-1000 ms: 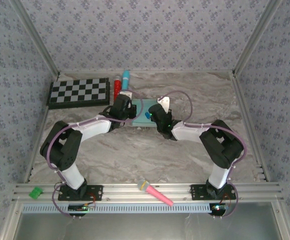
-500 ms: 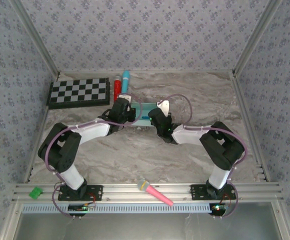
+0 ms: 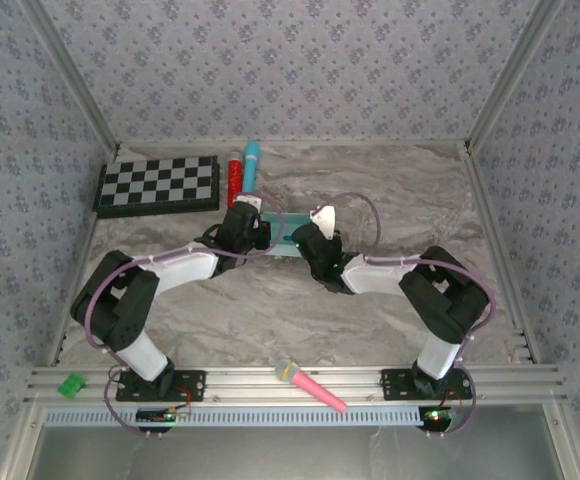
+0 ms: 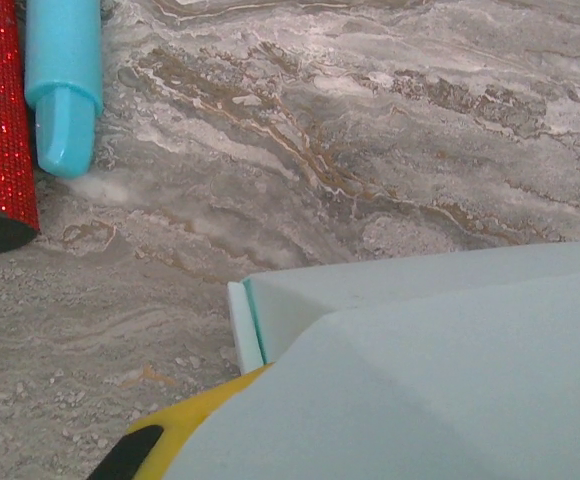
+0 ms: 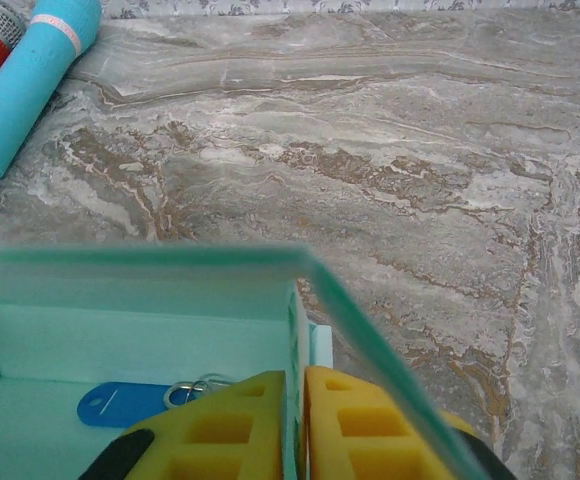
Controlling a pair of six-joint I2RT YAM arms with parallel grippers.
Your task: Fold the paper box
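Both wrists have moved slightly toward the front with the paper box (image 3: 280, 220), which sits mid-table toward the back. The right gripper (image 5: 300, 400) pinches the box's upright end wall between its yellow fingers. The left gripper (image 3: 253, 222) shows one finger under a folded flap; whether it grips, I cannot tell. A blue tube (image 4: 65, 90) and a red tube (image 4: 0, 110) lie near the box's far left corner. The table (image 5: 450, 150) is bare to the right.

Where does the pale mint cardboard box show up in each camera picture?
Top external: the pale mint-blue cardboard box sits just above centre.
Left wrist: the box is at lower right.
Right wrist: the box, open, is at lower left.
Shared landmark: the cyan plastic tube, beyond the box.
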